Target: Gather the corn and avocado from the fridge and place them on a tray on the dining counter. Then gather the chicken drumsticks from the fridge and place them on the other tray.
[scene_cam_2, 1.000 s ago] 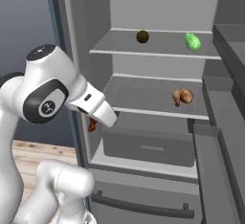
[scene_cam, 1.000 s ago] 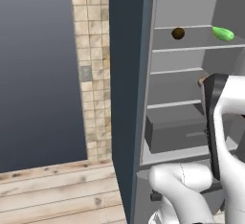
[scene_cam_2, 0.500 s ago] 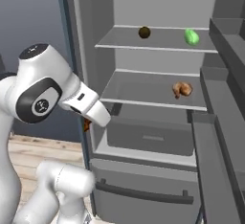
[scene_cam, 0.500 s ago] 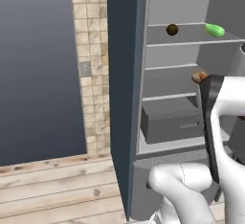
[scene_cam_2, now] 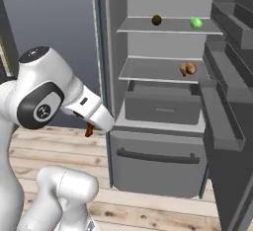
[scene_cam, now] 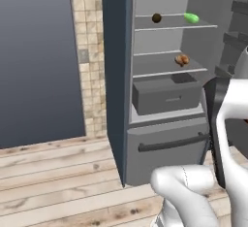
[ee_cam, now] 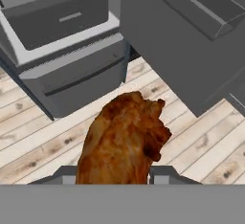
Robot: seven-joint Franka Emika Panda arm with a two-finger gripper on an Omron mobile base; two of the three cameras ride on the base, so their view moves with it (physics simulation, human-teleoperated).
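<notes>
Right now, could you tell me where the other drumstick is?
Drumstick lies on the fridge's middle shelf, right side, above the drawer, in both base views.

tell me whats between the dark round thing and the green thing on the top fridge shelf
Nothing: in the right base view the shelf is bare between the dark round item and the green one.

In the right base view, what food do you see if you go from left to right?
Chicken drumstick in the pincer → dark round avocado on the top shelf → second drumstick on the middle shelf → green corn on the top shelf.
</notes>
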